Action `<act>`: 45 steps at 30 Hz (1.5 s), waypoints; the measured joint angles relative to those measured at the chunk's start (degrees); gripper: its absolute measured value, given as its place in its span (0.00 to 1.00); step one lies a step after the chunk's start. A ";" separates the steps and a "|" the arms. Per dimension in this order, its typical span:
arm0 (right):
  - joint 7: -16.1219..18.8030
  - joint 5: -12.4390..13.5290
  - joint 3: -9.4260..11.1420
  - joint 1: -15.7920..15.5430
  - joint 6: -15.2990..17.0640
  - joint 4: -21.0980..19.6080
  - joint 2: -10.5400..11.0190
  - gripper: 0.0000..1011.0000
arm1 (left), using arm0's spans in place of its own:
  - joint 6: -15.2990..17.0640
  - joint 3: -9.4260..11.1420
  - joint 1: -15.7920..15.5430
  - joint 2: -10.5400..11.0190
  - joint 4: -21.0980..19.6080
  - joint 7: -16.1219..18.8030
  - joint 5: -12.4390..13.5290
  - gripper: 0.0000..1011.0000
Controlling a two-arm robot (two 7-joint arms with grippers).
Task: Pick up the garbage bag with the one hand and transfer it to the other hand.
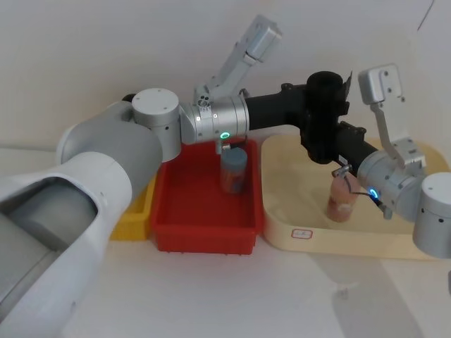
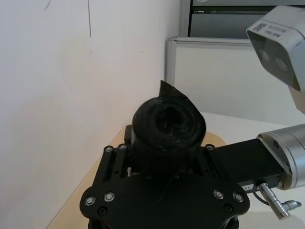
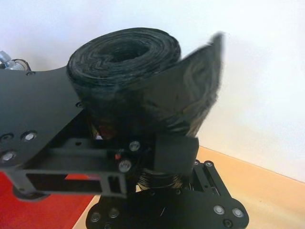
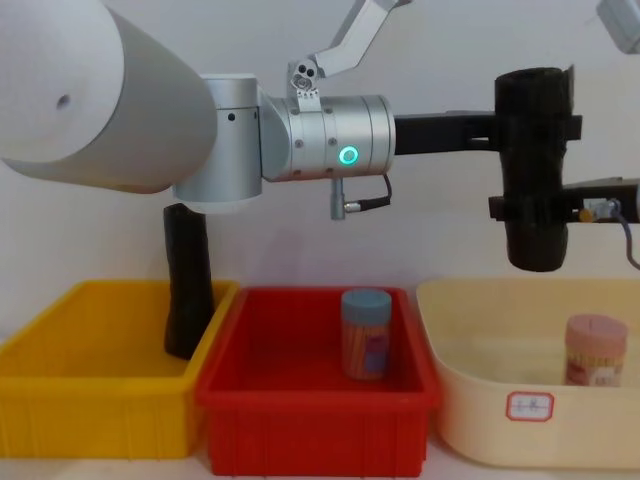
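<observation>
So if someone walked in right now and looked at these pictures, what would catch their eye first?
The thick matte-black roll of garbage bags held upright in mid-air above the cream tub, clamped from both sides: the green-ringed left gripper grips it high up and the blue-ringed right gripper grips it lower down. After that, the bright red bin with a blue-lidded canister standing inside it, between a yellow bin and the tub.

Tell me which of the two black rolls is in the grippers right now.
The thick roll, held upright in the air above the cream tub between the left gripper and right gripper. The slimmer roll leans in the yellow bin, untouched.
</observation>
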 joint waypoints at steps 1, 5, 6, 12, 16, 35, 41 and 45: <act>-0.03 -0.01 0.02 0.02 -0.04 0.01 0.00 0.48 | 0.00 0.00 0.00 0.00 0.01 0.00 0.01 0.53; -0.04 -0.02 0.03 0.04 -0.08 0.03 -0.02 0.48 | 0.01 0.00 0.00 0.00 0.01 -0.01 0.02 0.65; -0.04 -0.03 0.03 0.04 -0.08 0.03 -0.02 0.48 | 0.01 0.00 0.00 0.00 0.01 -0.01 0.02 0.66; -0.24 -0.23 0.24 0.46 0.25 0.58 -0.10 0.48 | 0.01 -0.01 0.00 0.00 0.01 -0.01 0.02 0.87; -0.67 -0.35 0.79 1.37 1.04 1.75 -0.25 0.48 | 0.01 -0.01 0.00 0.00 0.01 -0.01 0.01 0.96; -2.05 0.67 4.64 5.69 4.63 9.27 -1.12 0.48 | 0.01 -0.01 0.00 0.00 0.00 0.02 0.00 0.99; -2.22 0.91 5.26 6.27 5.08 10.49 -1.23 0.66 | 0.00 -0.01 0.00 -0.01 0.00 0.02 0.00 0.99; -2.26 0.98 5.47 6.50 5.25 10.89 -1.28 0.77 | 0.00 -0.01 0.00 0.00 0.00 0.02 0.00 0.99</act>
